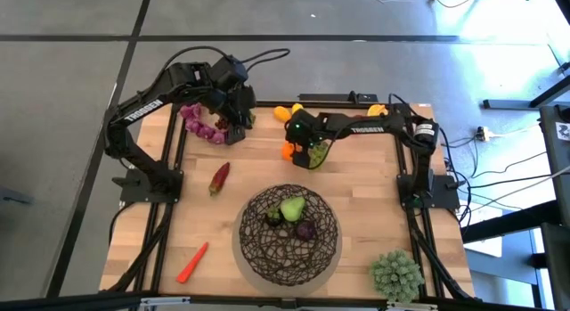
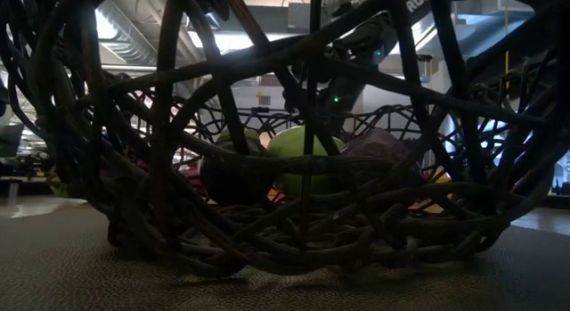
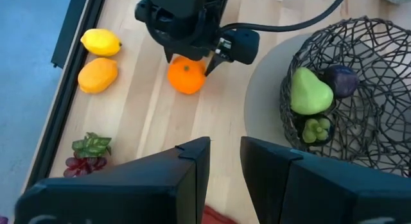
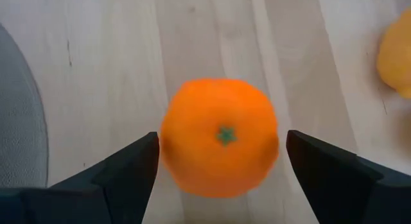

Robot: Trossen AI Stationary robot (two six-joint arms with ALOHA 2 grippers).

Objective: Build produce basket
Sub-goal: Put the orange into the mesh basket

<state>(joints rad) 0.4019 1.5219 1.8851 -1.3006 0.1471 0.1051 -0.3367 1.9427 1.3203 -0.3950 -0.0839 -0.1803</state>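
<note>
Near edge, your view from high cam: spiky green plant (image 1: 396,275) at near right corner, carrot (image 1: 191,262) near left, well apart from the basket (image 1: 287,254). Basket sits near centre on a round grey mat (image 3: 263,102); inside you have a green pear (image 1: 292,208), a dark purple fruit (image 1: 305,229) just right of it, and a small dark round fruit with a green leafy cap (image 3: 314,129) beside the pear. Low cam is blocked almost fully by basket wire (image 2: 169,195); pear (image 2: 298,155) shows through the mesh.

Mid table, left: red pepper (image 1: 219,177) lying alone, apart from basket.

Beyond basket, centre: right gripper (image 4: 218,153) is down over the orange (image 4: 219,137). Jaws wide, one finger each side of the fruit, gap visible both sides, no contact. Orange rests on the wood. Yellow-orange fruit (image 4: 397,54) just beside it, on the far side.

Far left: left gripper (image 3: 225,153) hovers near the purple bead string (image 1: 201,124); jaws narrow, holding nothing. Its wrist cam shows lemon (image 3: 101,42), another yellow-orange fruit (image 3: 97,75) and red grape bunch w/ leaves (image 3: 87,155) along the table edge.
</note>
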